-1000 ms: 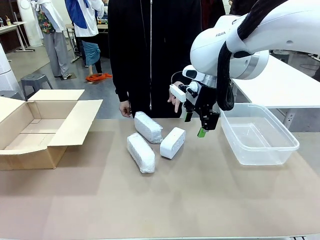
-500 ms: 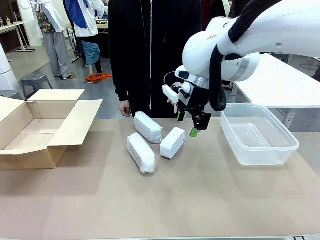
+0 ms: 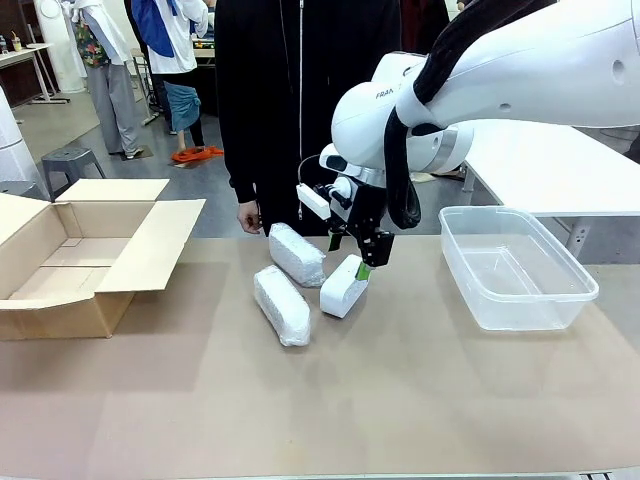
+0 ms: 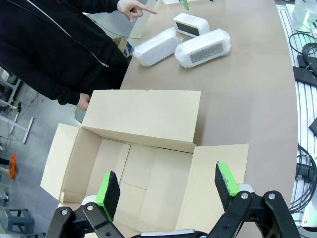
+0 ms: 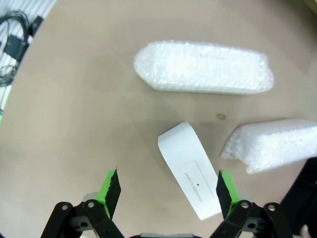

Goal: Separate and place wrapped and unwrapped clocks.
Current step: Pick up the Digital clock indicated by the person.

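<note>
Looking across a tan tabletop (image 3: 400,400) toward a person (image 3: 300,100) in a black zip jacket standing at the far edge. Finding an open cardboard box (image 3: 150,245) sitting at the table's left end with its flaps spread, and a clear tub (image 3: 530,310) sitting toward the right end.

Seeing the three clocks lying between them, nearer the far edge. Picking out the far wrapped clock (image 3: 296,254) lying just in front of the person. Noting the near wrapped clock (image 3: 281,304) lying beside it and closer to the robot, both in crinkly bubble wrap. Placing the bare clock (image 3: 343,288) just right of the pair, white and rounded, lying at a slant, close to the wrapped ones.

Reaching in from the right with the white arm, and hanging the right gripper (image 3: 355,258) close over the far end of the bare clock. Keeping both green-padded fingers spread wide and clamping nothing. Looking down through the right wrist camera at the bare clock (image 5: 190,171) lying slantwise between the spread fingers, label side up. Seeing there the near wrapped clock (image 5: 203,67) lying beyond it and the far wrapped clock (image 5: 272,144) lying off to one side.

Hovering the left gripper (image 4: 167,187) above the open cardboard box (image 4: 143,119), fingers likewise wide apart and gripping nothing. Catching the three clocks farther along the table in that view, well apart from the box. Spotting a pointing hand (image 4: 136,7) near the top edge.
</note>
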`<state>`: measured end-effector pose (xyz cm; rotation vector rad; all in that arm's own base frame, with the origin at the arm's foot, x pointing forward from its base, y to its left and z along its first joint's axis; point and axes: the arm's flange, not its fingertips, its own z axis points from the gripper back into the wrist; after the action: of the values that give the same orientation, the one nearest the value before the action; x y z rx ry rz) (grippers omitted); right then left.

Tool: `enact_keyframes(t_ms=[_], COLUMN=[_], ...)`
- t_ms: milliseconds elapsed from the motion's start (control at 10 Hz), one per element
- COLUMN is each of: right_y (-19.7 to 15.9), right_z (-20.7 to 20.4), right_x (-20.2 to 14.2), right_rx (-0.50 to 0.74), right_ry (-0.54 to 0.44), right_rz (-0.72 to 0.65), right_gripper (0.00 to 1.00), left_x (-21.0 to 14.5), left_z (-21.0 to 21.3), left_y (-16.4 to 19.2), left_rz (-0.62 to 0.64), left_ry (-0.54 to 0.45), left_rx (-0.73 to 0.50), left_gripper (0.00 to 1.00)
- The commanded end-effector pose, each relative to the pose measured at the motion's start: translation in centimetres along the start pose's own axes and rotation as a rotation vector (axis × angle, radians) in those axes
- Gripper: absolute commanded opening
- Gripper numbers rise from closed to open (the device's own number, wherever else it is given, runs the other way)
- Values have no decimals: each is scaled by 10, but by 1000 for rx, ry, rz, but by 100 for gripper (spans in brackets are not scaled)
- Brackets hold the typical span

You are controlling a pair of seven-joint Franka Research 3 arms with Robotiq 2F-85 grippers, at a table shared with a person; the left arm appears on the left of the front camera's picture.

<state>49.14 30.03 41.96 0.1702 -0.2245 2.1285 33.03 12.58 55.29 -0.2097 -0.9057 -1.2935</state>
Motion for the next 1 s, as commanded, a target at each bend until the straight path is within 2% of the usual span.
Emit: enact_keyframes(t_ms=[0, 400, 900], right_y=[-10, -19, -25], right_z=[-4, -16, -46], right_x=[-8, -9, -4], right_rx=[-14, 10, 80], right_ry=[50, 59, 62], right_rz=[90, 193, 242], right_gripper=[100, 100, 100], left_x=[-2, -2, -2], left_z=[1, 1, 1], left_y=[2, 2, 2], left_rz=[-22, -22, -22], left_ry=[-23, -23, -23], left_rx=[1, 1, 1], left_gripper=[100, 100, 100])
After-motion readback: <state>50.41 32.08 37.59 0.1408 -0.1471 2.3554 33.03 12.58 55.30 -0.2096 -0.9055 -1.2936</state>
